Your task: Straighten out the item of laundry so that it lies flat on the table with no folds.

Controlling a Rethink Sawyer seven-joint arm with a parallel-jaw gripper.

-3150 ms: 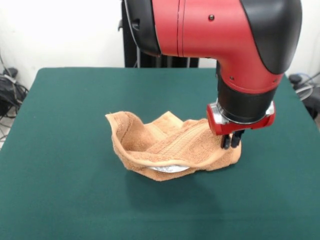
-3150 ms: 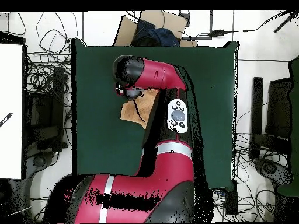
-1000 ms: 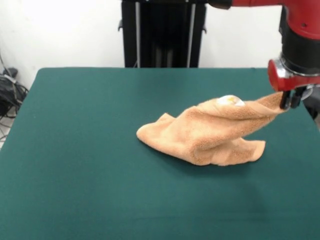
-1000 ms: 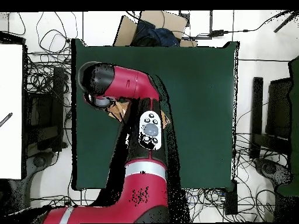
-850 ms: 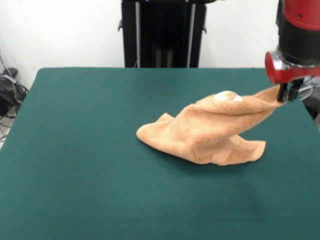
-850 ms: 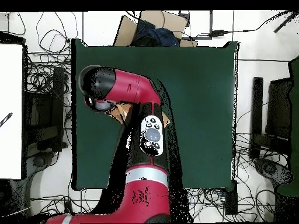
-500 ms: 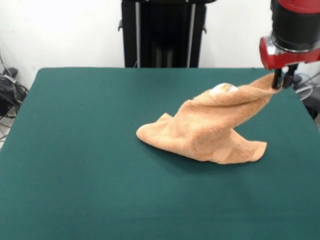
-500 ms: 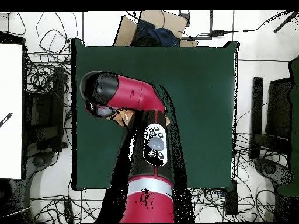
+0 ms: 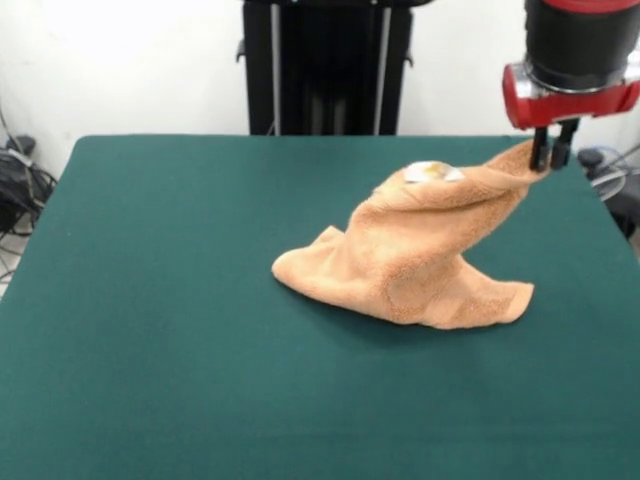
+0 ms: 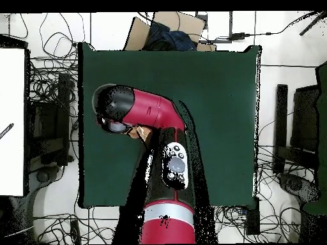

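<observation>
Front view: fingers (image 9: 550, 152) pinch towel (image 9: 420, 260) edge.

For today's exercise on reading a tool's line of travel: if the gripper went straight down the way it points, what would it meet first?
The gripper is shut on the towel corner, so below that it would probably reach the green table near its edge; depth is uncertain.

Towel (image 9: 420, 255) on table (image 9: 150, 330), right of centre (corner up at gripper (image 9: 550, 152))
</observation>
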